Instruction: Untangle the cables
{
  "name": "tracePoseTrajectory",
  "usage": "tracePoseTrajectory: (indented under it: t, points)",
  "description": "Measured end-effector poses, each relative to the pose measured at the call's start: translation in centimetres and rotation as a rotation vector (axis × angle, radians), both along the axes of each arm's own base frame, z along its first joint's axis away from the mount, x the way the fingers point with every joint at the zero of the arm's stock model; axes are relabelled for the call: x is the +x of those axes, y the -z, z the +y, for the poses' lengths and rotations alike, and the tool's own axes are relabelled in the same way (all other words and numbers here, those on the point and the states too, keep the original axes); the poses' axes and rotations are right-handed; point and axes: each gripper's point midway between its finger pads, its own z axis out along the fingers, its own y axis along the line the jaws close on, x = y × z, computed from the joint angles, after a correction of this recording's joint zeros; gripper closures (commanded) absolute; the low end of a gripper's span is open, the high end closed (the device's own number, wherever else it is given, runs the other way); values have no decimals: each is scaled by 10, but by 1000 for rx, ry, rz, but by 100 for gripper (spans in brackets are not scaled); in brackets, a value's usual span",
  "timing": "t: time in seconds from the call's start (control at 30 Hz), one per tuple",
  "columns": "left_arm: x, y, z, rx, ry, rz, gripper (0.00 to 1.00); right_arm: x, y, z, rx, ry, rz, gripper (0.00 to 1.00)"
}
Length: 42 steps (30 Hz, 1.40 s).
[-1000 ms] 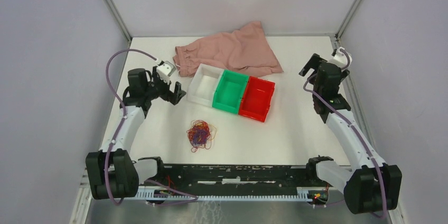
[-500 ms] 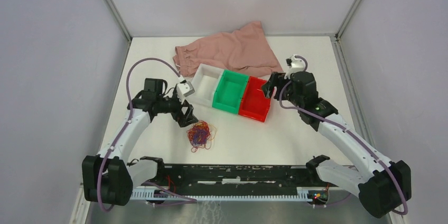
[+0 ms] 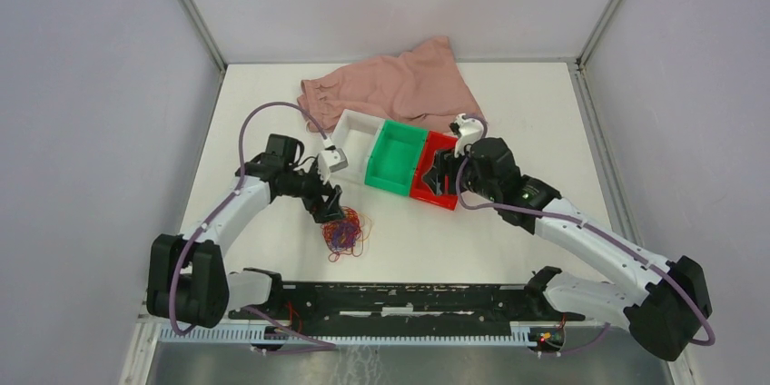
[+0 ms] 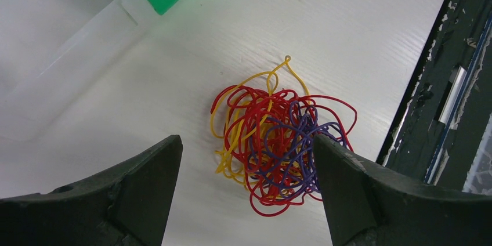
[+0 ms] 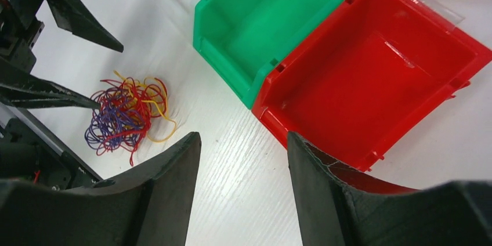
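The cables (image 3: 343, 232) are seen as one tangled clump of red, yellow and purple strands, lying on the white desk (image 3: 427, 240) near its middle, just on the near side of a row of three bins. The row is formed by a white bin (image 3: 352, 144), a green bin (image 3: 397, 158) and a red bin (image 3: 440, 170), set side by side from left to right. A pink cloth (image 3: 399, 90) is spread on the far part of the desk, beyond the bins. The left pincer (image 4: 246, 144) is held over the far-left edge of the clump, its jaws spread wide and nothing gripped; in the left wrist view the clump is framed between its fingers. The right pincer (image 5: 242, 138) is poised at the near-left side of the red bin, its jaws parted and empty, with the cables lying to its left.
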Motion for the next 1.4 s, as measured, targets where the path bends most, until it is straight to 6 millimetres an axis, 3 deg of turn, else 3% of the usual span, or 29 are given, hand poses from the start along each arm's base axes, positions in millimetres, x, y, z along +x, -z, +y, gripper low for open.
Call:
tracePoseTrajectory:
  t: [0.13, 0.27, 0.33, 0.57, 0.63, 0.7, 0.9, 0.93, 1.0, 1.03, 1.2, 1.4]
  points:
    - [-3, 5, -2, 4, 12, 25, 23, -8, 9, 8, -29, -38, 16, 41]
    - [-5, 7, -5, 6, 24, 36, 56, -12, 10, 14, -48, -62, 18, 47]
    - [-6, 8, -6, 7, 31, 40, 67, -12, 7, 15, -48, -67, 10, 49]
    - [-6, 6, -8, 7, 38, 38, 84, -11, -2, 18, -43, -76, -4, 49]
    - [-5, 1, -10, 4, 36, 28, 91, -12, -3, 19, -45, -80, -6, 44]
    - [-2, -10, -12, 0, 25, 7, 97, -13, -3, 20, -47, -87, -5, 28]
    - [13, -60, -15, -15, -40, -86, 97, -25, -2, 40, -75, -150, -16, 17]
    - [12, -67, -15, -14, -50, -95, 88, -28, -2, 46, -79, -167, -19, 16]
    - [8, -77, -15, -17, -51, -107, 48, -33, -1, 56, -86, -196, -25, 15]
    - [4, -79, -15, -17, -49, -106, 40, -36, -1, 62, -88, -209, -29, 15]
    - [-18, -65, -11, 17, -33, -4, 31, -47, 2, 82, -98, -260, -44, 15]
    - [-25, -24, -6, 110, -15, 176, 34, -52, 2, 87, -103, -273, -53, 20]
